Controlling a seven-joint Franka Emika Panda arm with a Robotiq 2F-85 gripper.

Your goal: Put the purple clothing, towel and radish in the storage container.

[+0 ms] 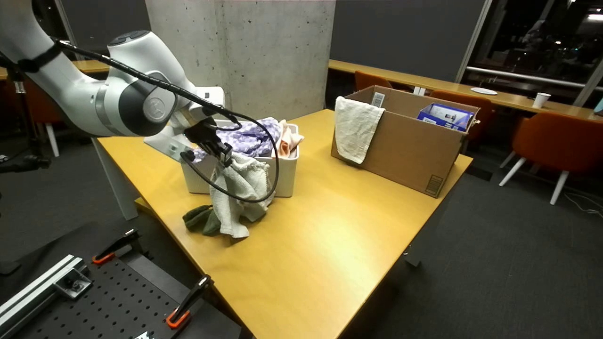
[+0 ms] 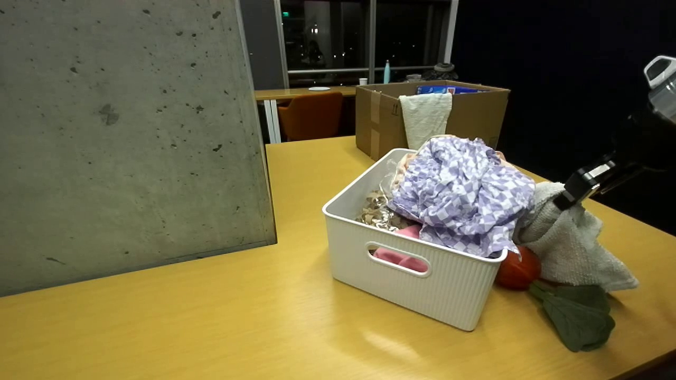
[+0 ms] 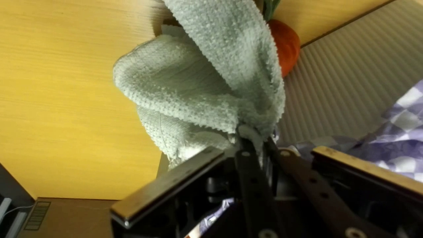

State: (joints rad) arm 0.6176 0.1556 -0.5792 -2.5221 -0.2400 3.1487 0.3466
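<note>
Yellow worktop (image 1: 306,230) by concrete pillar (image 1: 273,56), dark windows (image 2: 327,37), cardboard box (image 1: 400,153), radish (image 2: 520,269) beside storage container (image 2: 443,290), jaws clamped on towel (image 2: 570,248)

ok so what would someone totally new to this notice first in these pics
Probably the purple-and-white checked clothing, heaped high in the light grey container and lapping over its rim. Close behind comes the gripper, shut on a pale towel just outside that container. The bright red radish would also catch the eye, on the table by the container's wall, its green leaves spread beside it.
</note>
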